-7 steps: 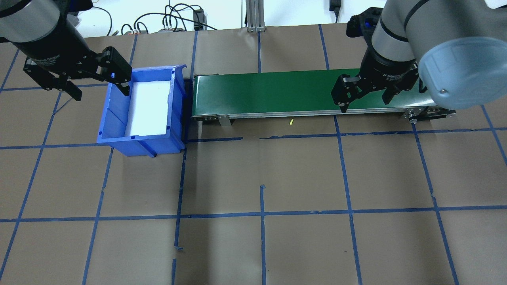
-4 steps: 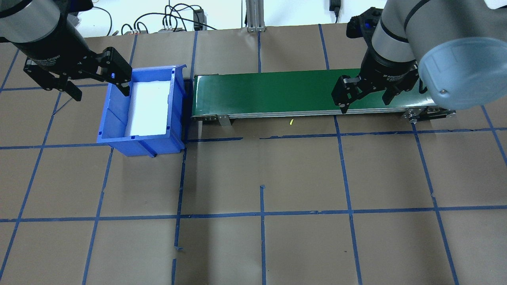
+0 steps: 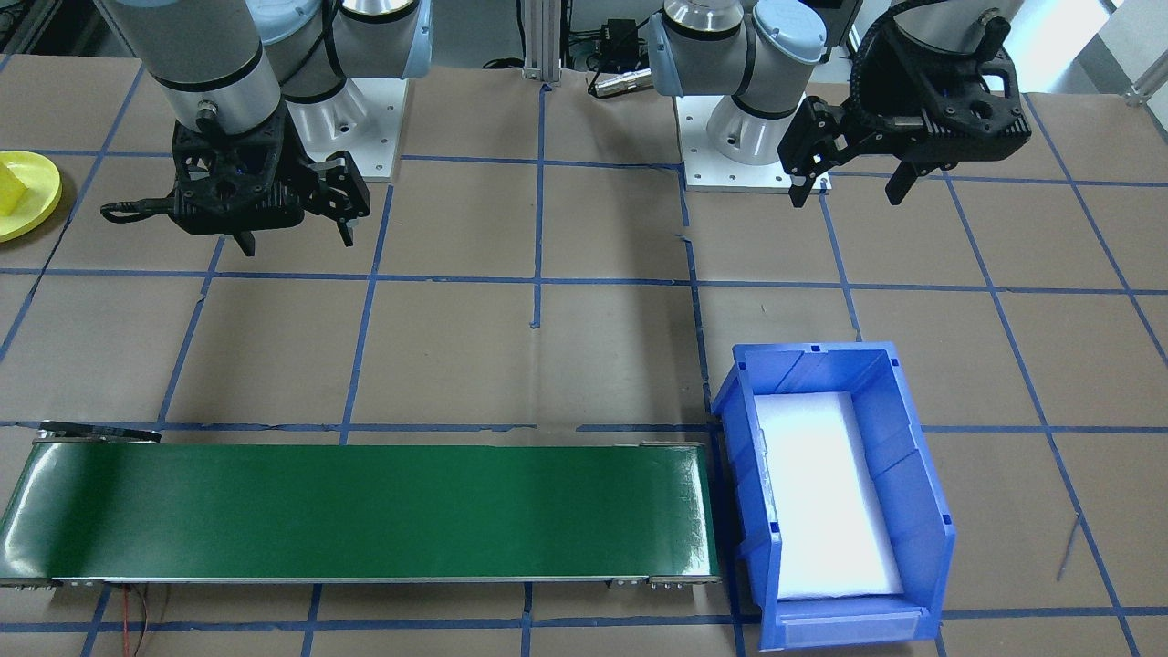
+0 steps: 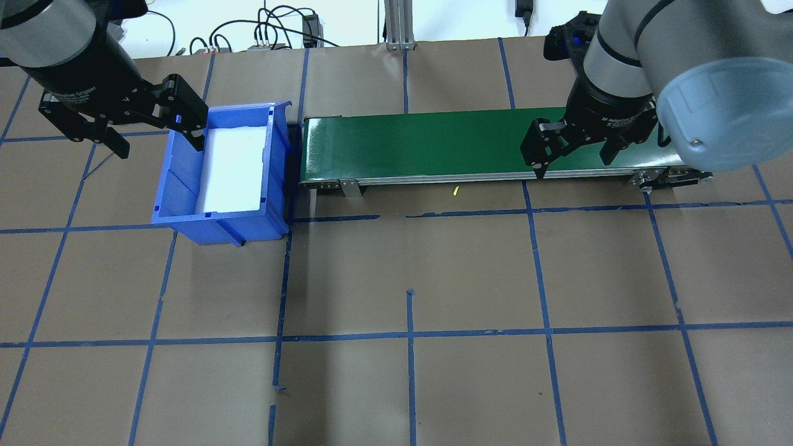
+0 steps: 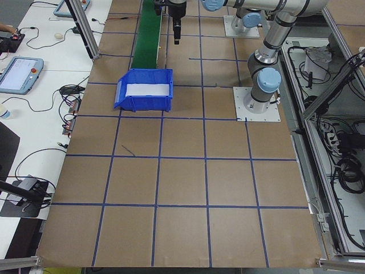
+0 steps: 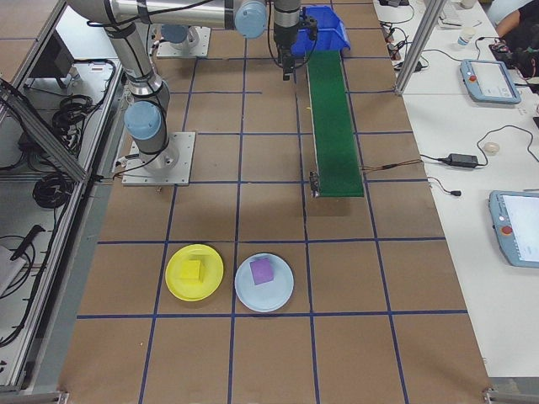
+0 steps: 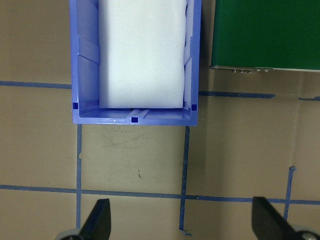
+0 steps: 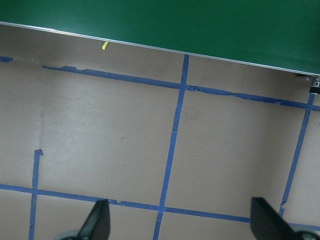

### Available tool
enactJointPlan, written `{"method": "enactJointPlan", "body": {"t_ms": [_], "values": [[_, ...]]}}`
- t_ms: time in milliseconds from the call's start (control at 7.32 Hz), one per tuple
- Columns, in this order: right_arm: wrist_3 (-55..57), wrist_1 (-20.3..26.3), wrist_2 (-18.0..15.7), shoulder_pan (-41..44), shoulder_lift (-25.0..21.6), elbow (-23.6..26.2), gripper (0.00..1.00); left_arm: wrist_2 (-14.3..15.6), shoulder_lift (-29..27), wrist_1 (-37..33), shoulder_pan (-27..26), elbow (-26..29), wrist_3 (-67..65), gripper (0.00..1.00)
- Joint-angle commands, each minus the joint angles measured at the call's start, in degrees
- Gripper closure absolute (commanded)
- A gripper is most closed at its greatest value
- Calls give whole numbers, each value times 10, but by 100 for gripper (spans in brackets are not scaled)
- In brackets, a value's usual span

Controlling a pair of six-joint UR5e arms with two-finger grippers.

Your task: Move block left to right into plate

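The yellow plate lies on the table's far right end, and a yellow block rests on it. The plate also shows at the front-facing view's left edge with the block on it. My left gripper hangs open and empty beside the blue bin. My right gripper hangs open and empty over bare paper in front of the green belt. Neither the bin nor the belt holds a block. In the wrist views each gripper stands open over bare paper.
A pale blue plate with a purple block sits beside the yellow plate. The bin holds only a white foam pad. A tiny yellow scrap lies just in front of the belt. Blue tape lines grid the brown paper.
Both arms have shifted only by a hair. Both grippers are as open as before.
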Motion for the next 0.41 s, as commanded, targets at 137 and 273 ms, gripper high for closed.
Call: {"method": "enactJointPlan", "body": {"t_ms": [137,273], "values": [[2,0,3,1,-1,4,0,0,0,0,-1,0,0,0],[3,-9,5,1,0,14,0,0,0,0,-1,0,0,0]]}}
